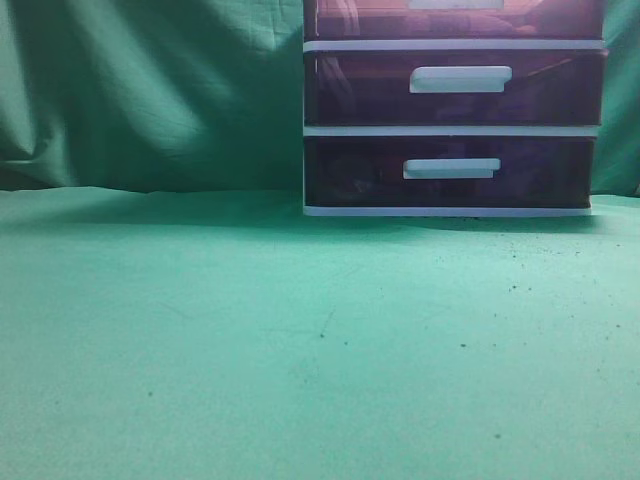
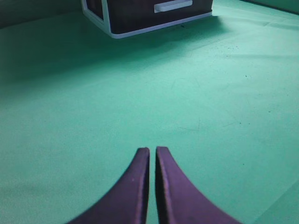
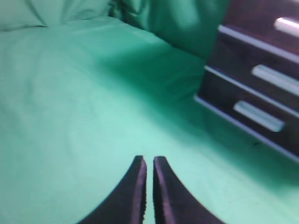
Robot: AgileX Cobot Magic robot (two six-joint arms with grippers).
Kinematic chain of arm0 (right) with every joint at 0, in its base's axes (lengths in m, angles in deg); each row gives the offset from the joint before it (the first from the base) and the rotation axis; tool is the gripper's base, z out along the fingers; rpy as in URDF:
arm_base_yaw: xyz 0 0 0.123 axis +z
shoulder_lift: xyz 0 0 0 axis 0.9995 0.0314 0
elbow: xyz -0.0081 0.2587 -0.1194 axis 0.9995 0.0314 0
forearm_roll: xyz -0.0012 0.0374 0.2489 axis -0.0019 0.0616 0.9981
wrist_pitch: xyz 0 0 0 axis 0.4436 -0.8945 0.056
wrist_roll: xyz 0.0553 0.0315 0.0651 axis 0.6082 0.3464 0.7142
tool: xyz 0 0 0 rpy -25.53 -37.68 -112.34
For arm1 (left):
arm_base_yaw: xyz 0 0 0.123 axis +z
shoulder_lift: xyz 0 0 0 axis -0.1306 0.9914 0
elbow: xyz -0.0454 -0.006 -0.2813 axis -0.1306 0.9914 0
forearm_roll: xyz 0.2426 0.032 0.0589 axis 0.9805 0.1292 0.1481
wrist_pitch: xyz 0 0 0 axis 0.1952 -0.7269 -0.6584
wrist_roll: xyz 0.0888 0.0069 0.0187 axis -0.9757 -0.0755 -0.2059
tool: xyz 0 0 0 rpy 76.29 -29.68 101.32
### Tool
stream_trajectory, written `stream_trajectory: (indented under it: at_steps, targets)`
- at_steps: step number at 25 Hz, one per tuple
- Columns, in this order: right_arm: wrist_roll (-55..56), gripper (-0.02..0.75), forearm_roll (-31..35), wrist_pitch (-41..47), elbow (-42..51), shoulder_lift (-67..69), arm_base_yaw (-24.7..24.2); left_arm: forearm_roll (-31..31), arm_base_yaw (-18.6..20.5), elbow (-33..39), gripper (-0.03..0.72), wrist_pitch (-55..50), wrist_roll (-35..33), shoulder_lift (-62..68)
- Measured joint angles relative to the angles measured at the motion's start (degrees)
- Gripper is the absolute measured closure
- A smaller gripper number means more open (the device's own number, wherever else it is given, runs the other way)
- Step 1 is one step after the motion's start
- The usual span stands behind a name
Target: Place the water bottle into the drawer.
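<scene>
Drawer (image 1: 455, 18) front apparently frame-cropped.

Counter (image 1: 300, 350) covered w/ plain green cloth, mint-bright in the middle, darker toward the back, w/ a few tiny dark specks; no pattern. Backdrop cloth (image 1: 150, 90) same green but deeper, shaded in folds. Cabinet (image 1: 452, 130) has white frame & white strips btwn tiers. Top drawer (image 1: 380, 18) front is dark purple, translucent, slightly reddish; the two lower drawers (image 1: 350, 95) match it, nearly black-purple in shade. Handles (image 1: 460, 79) white, tinged pale green. Left claw (image 2: 152, 154) fingers dark purple, matte, plain. Right claw (image 3: 149, 161) fingers look darker, almost black w/ a purple edge.
</scene>
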Motion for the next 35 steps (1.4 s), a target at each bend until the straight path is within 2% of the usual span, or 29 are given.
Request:
stream_trajectory:
  at_steps: [3,4,6,8,11,14,17,21,27,35]
  targets:
    - [5.89,0.738,-5.39,-6.22,2.16,0.0,0.0,0.0,0.0,0.0,0.688,0.01,0.0,0.0]
    - [7.8,0.738,-6.18,-9.61,3.6,0.0,0.0,0.0,0.0,0.0,0.688,0.01,-0.1,0.0]
    - [9.61,0.691,-7.31,-15.13,7.79,-0.85,0.0,0.0,0.0,0.0,0.688,-0.19,-0.1,0.0]
    - [10.21,0.691,-8.71,-17.96,11.42,-4.19,-0.6,0.0,0.0,0.0,0.688,-0.43,-0.1,0.0]
    - [15.38,0.691,-13.79,-19.01,15.53,-10.59,-4.17,0.0,0.0,0.0,0.688,-0.43,-0.1,0.0]
    - [28.35,0.691,-23.02,-18.47,18.98,-15.92,-10.02,0.0,0.0,0.0,0.688,-0.47,-0.1,0.0]
    - [36.96,0.691,-28.12,-16.27,22.06,-19.59,-14.65,0.0,0.0,0.0,0.688,-0.47,-0.1,0.0]
    - [38.69,0.691,-29.39,-14.14,24.66,-20.43,-19.03,0.0,0.0,0.0,0.688,-0.57,-0.1,0.0]
    - [39.02,0.691,-29.39,-8.64,24.66,-20.43,-23.15,0.0,0.0,0.0,0.688,-0.57,-0.1,0.0]
    - [39.06,0.691,-29.8,-7.87,24.66,-20.43,-24.28,0.0,0.0,0.0,0.688,-0.57,-0.1,0.0]
